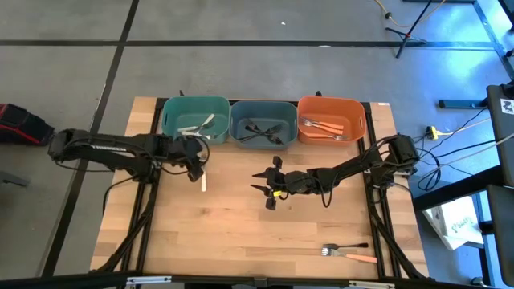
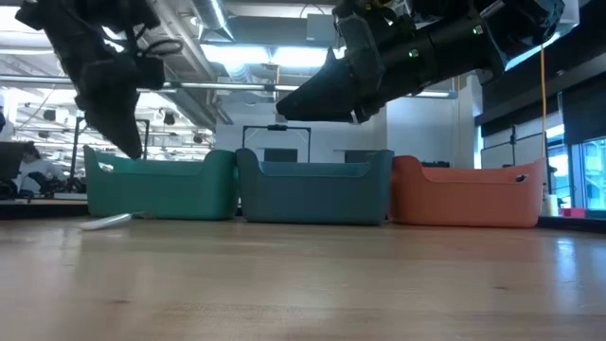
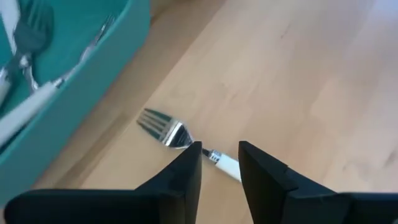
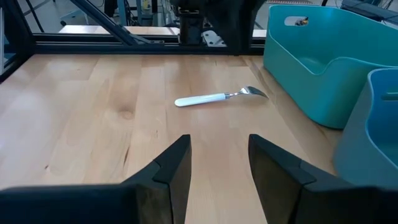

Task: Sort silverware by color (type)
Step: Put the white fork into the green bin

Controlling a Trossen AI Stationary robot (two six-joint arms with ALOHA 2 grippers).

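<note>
- We have the left gripper (image 3: 219, 163) poised over the white-handled fork (image 1: 203, 184), which lies on the table (image 1: 241, 233) just outside the teal bin (image 1: 195, 119), at about 6 o'clock from the bin's right end.
- Its fingers stand apart, straddling the neck where the tines meet the handle; nothing is clamped yet.
- To do this well, we would drop straight down, close across the slim handle rather than the tines, and lift clear before swinging to 12 o'clock over the bin rim.
- The right gripper (image 1: 269, 190) hangs mid-table, fingers apart and empty, at 3 o'clock from that fork.
- The high view alone gives us the full tally: white forks in the teal bin, black ones in the grey-blue bin (image 1: 263, 122), orange ones in the orange bin (image 1: 331, 119), and a black fork (image 1: 347, 248) beside an orange fork (image 1: 356, 257) waiting near the table's 5 o'clock corner.
- The left wrist view alone shows how the fingers line up with the handle.
- The low view hides the bins' contents, showing only their walls and the fork lying flat.
</note>
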